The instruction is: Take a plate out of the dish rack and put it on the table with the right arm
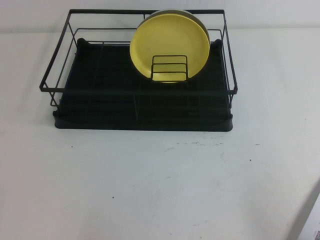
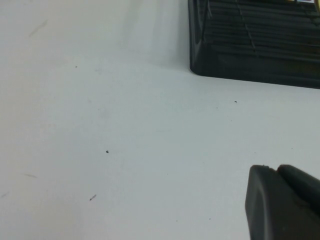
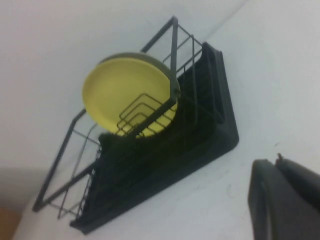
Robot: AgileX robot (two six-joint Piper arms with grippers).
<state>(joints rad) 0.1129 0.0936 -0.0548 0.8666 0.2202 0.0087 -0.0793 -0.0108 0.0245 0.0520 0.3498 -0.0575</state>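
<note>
Bare white worktop (image 1: 160,190) fills my high view up close, speckled with a few dark scuffs, and neither arm reaches into that view. Beyond it stands the dish rack (image 1: 55,82), black wire on a black tray base. Upright at the back of it stands the yellow plate (image 1: 170,42), to the robot's right of the middle, its lower edge behind the small wire holder (image 1: 169,68). A grey plate (image 1: 202,22) peeks out just behind it, touching or nearly so.

My right wrist view shows both dark fingers of the right gripper (image 3: 285,200), tips together, at the frame's edge, hanging over the worktop and well apart from the rack; the plate (image 3: 125,92) sits far from it, untouched. From that I can tell its jaws are shut.

On the left wrist view, the left gripper (image 2: 282,202) likewise shows as two dark fingers, tips together, above bare worktop, near a corner of the rack's tray (image 2: 250,55). Those jaws are shut too.
</note>
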